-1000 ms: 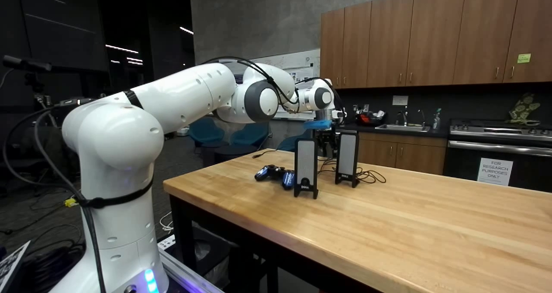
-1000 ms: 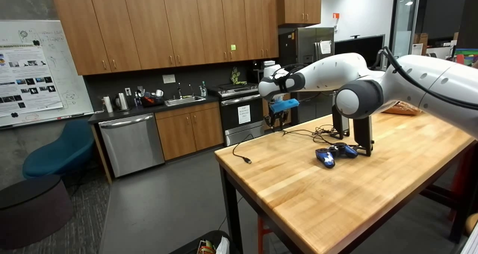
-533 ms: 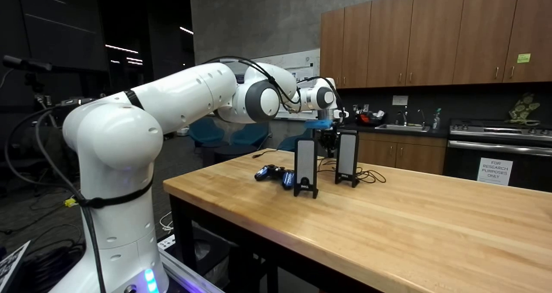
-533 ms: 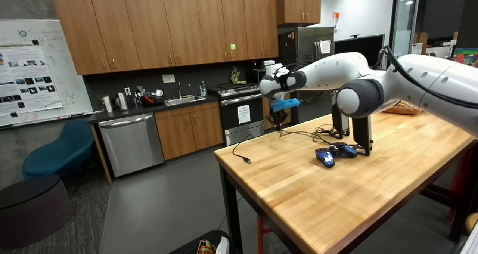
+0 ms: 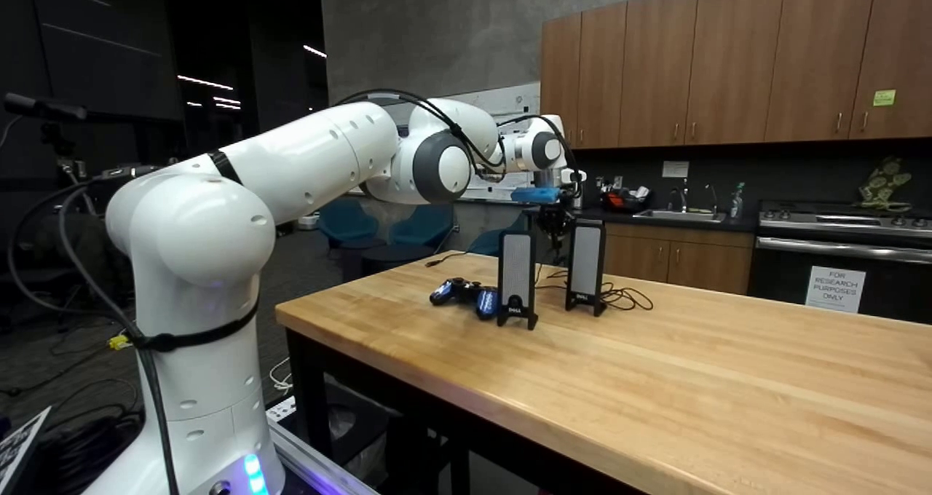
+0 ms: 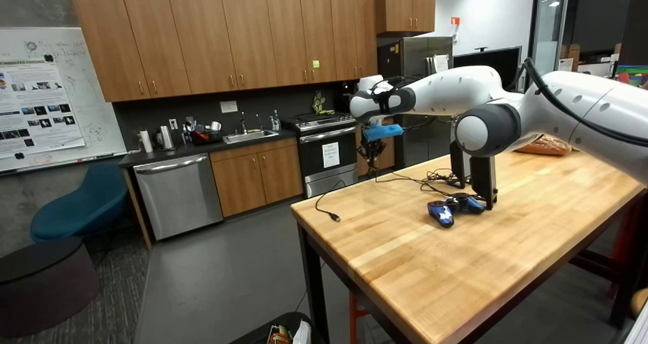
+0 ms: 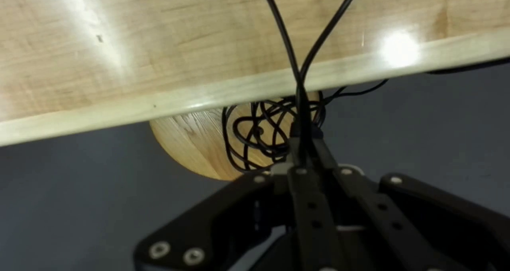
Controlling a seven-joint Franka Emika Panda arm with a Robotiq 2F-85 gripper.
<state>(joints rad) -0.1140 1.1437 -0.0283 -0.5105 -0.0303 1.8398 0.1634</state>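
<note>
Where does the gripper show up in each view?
In an exterior view: gripper right of centre, framed between the speakers.
In an exterior view: gripper right of centre, below the blue block.
Wrist view: gripper lower centre-right, shut on black cable.
Shared landmark: wooden table.

A butcher-block table (image 5: 728,378) carries an upright Dell speaker (image 5: 517,271), a game controller (image 6: 458,201) just beside it, a second Dell speaker (image 5: 586,260) near both, black cables (image 7: 286,36) tangled there and running past the edge, a USB plug (image 6: 334,216) near one corner, and a brown package (image 6: 545,146).
</note>
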